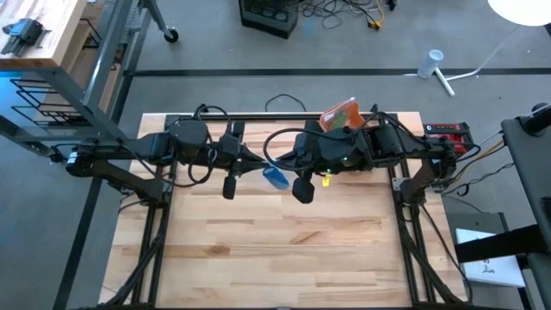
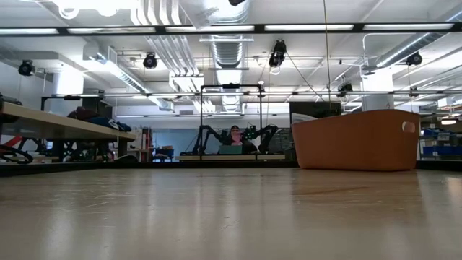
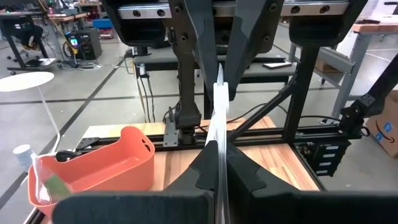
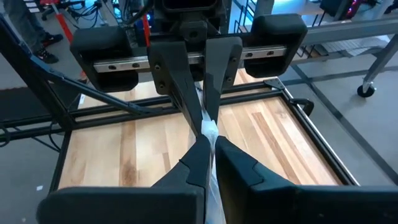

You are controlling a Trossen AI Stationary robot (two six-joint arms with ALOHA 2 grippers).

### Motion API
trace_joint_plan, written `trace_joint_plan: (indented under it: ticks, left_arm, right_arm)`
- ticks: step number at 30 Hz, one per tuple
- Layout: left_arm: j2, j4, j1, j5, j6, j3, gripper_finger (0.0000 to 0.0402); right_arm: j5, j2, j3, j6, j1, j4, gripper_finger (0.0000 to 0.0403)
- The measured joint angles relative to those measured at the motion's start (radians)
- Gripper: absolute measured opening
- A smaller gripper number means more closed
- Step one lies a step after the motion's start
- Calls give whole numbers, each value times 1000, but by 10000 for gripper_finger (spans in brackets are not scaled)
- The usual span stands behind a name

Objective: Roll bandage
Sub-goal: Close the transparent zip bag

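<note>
— Pale butcher-block table, bare across the front; both arms reaching inward over it, grippers nearly meeting. Orange bin at the back, right of centre.

— And the bandage?

— White bandage strip strung in the air between the two grippers, well above the boards. Left gripper pinched tight on one end, right gripper clamped on the other (fingers meeting on the cloth in both wrist views).

— Step in hand?

— Probably tensioning the strip before any rolling. Next: keep one end fixed, turn the other over itself, avoid slack.
</note>
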Motion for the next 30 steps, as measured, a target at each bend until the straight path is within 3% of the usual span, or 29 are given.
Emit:
trace_joint_plan:
  ticks: [19, 30]
  left_arm:
    - [1, -7, 0, 3, 14, 0, 0]
    - [0, -5, -1, 11, 50, 0, 0]
  right_arm:
    - [1, 50, 0, -28, -1, 30, 24]
    - [-47, 37, 0, -30, -2, 17, 2]
